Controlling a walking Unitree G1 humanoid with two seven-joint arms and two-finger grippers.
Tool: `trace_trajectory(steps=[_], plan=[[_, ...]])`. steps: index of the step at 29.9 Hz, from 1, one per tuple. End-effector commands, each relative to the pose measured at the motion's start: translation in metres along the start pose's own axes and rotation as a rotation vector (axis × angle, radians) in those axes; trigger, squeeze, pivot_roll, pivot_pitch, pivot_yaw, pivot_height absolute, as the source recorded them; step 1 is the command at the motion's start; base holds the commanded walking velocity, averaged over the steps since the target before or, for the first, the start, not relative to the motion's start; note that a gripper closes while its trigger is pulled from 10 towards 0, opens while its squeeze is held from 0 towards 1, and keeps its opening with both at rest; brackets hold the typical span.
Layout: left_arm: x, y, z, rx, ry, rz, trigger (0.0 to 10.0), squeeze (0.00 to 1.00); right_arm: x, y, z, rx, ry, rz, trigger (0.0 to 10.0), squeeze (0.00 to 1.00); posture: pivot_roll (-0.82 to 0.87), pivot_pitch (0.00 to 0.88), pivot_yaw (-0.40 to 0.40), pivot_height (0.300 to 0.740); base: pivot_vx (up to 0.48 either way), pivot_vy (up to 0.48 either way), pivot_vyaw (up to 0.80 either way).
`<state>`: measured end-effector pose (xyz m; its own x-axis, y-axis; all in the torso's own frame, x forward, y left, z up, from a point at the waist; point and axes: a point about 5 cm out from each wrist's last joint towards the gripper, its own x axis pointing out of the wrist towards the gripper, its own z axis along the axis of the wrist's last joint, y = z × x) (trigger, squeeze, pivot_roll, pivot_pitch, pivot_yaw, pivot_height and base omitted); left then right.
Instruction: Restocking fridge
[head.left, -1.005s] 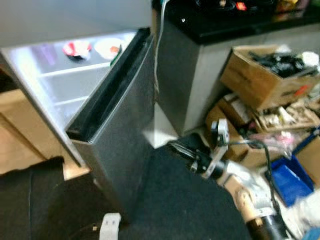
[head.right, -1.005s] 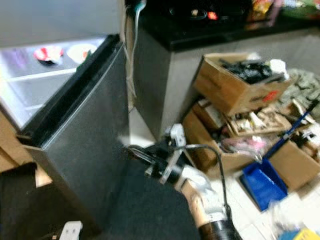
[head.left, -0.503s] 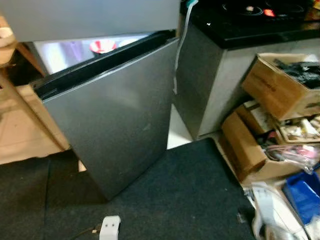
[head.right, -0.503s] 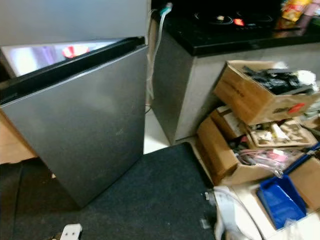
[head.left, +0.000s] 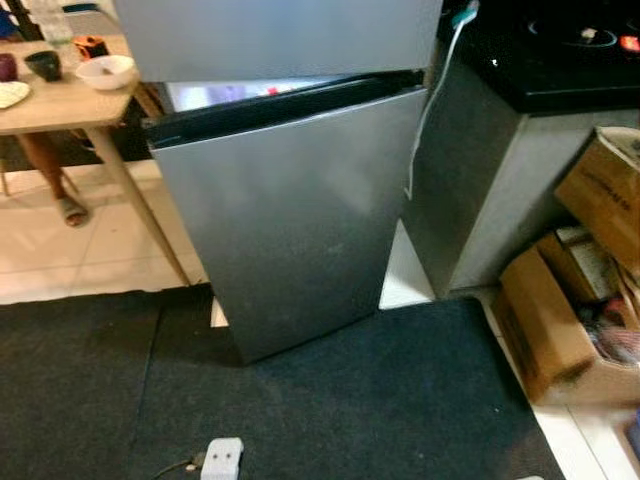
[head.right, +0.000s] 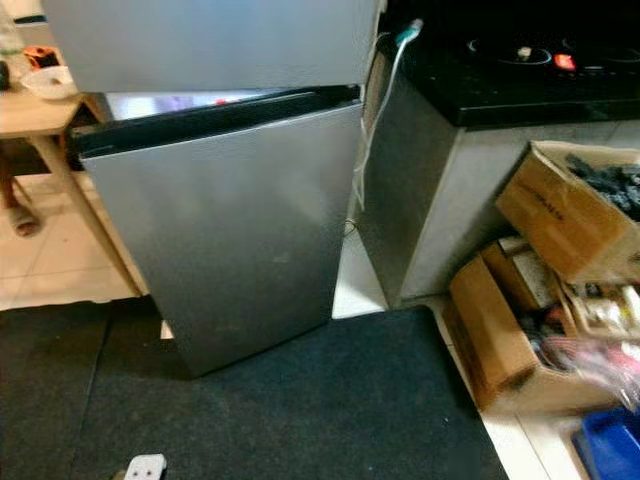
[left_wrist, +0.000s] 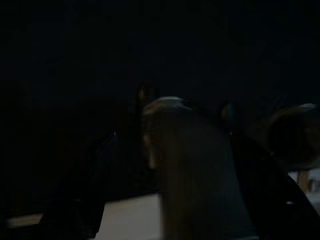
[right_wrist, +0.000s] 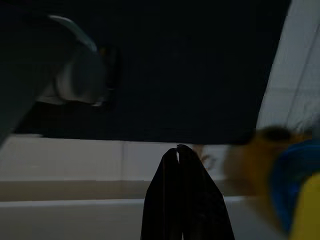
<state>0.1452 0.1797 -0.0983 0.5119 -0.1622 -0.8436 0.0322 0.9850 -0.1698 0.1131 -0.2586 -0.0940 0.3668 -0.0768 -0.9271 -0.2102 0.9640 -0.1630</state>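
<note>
Brushed grey steel takes up the middle of the head views: the fridge (head.left: 290, 180) stands upright on pale floor tiles (head.left: 60, 250), its upper door shut and its lower door (head.right: 225, 235) almost closed, with a thin lit strip of the interior (head.left: 230, 93) showing along the black seal at the door's top edge. A dark mat (head.right: 300, 400) lies on the floor in front of it. To the robot's left a wooden table (head.left: 55, 100) stands just beside the fridge, carrying a white bowl (head.left: 105, 71) and a dark cup (head.left: 44, 64); a person's sandalled foot (head.left: 68, 208) rests on the tiles under it. To the right is a grey cabinet with a black hob top (head.right: 500, 80), and a white cable (head.right: 375, 110) hangs down between it and the fridge. Further right, open cardboard boxes (head.right: 560, 225) of clutter are stacked on the floor. The right end effector (right_wrist: 178, 197) hangs over the mat edge and tiles, its two black fingers (right_wrist: 165, 200) pressed together with nothing between them. The left wrist view is very dark; whether the left end effector is spread or closed cannot be told.
</note>
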Motion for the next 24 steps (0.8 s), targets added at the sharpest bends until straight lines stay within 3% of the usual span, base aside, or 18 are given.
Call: trace_trajectory(steps=[1,24], plan=[[-0.0021,0.0014,-0.0110,0.018,0.045,0.005,10.0,0.00,-0.0002,0.0036,-0.0059,-0.038,0.014,0.005,10.0,0.00,-0.13,0.103,-0.034,0.740,0.000,0.000,0.71],[-0.0014,0.0033,-0.0046,0.016,0.028,0.009,10.0,0.00,0.0016,0.0100,-0.0044,-0.105,0.010,-0.010,10.0,0.00,-0.13,0.102,-0.021,0.740,0.000,0.000,0.71]])
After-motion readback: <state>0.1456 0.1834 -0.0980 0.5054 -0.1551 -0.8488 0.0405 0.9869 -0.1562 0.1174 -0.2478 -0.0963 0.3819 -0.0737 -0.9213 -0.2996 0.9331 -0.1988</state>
